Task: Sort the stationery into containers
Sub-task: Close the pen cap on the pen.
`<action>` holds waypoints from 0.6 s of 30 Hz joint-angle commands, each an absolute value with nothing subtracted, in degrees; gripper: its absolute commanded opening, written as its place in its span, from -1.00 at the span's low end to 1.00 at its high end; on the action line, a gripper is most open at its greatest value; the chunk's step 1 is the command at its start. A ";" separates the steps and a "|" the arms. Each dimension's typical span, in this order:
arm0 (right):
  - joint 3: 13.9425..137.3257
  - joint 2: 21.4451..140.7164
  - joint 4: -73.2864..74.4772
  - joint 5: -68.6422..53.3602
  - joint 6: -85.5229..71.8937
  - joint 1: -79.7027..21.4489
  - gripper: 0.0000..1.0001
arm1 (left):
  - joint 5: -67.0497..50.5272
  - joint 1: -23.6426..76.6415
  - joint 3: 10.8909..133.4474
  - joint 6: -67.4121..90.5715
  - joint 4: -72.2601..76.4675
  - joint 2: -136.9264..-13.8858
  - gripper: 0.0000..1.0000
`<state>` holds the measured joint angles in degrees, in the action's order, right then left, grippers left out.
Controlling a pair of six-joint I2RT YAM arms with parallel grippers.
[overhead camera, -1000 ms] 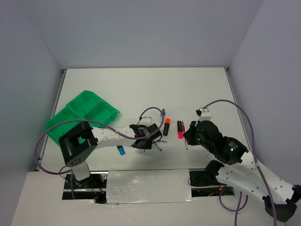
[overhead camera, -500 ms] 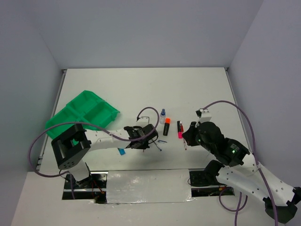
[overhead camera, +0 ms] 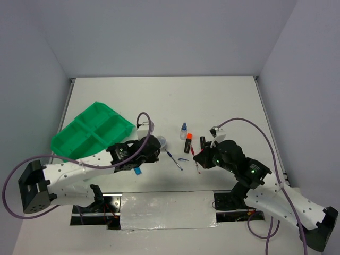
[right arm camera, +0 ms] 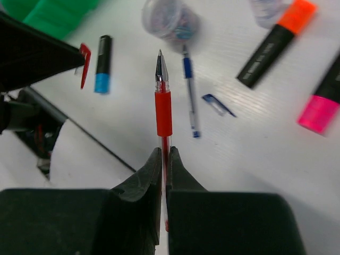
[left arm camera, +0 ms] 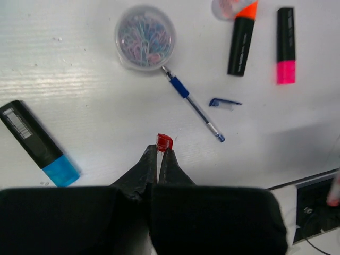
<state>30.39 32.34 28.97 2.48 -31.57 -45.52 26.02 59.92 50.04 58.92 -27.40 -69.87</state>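
I see the green tray (overhead camera: 109,125) bare; left end effector (left arm camera: 158,154) pinches red cap (left arm camera: 164,141), right end effector (right arm camera: 163,156) grips red pen (right arm camera: 163,111).

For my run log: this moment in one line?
left claw: shut on red cap | right claw: shut on red pen | blue pen: lying uncapped | tray: looks empty

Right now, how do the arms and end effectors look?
The left arm and right arm have white links, black joint housings and a looping purple cable each. The right one shows green lights. The left end effector and right end effector are black, with two tapering fingers.
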 commanded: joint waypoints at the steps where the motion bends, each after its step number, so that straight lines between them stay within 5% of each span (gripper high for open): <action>1: 26.91 32.96 13.91 -8.59 -32.33 -45.97 -1.00 | 31.28 60.12 52.12 59.94 -27.69 -65.75 -1.00; 8: 18.20 37.69 -10.52 -18.99 -41.21 -48.51 -1.00 | 35.51 60.21 48.96 59.07 -14.79 -55.39 -1.00; 18: 13.36 42.80 -33.39 2.26 -44.57 -66.87 -1.00 | 34.55 60.47 38.59 52.38 12.47 -45.36 -1.00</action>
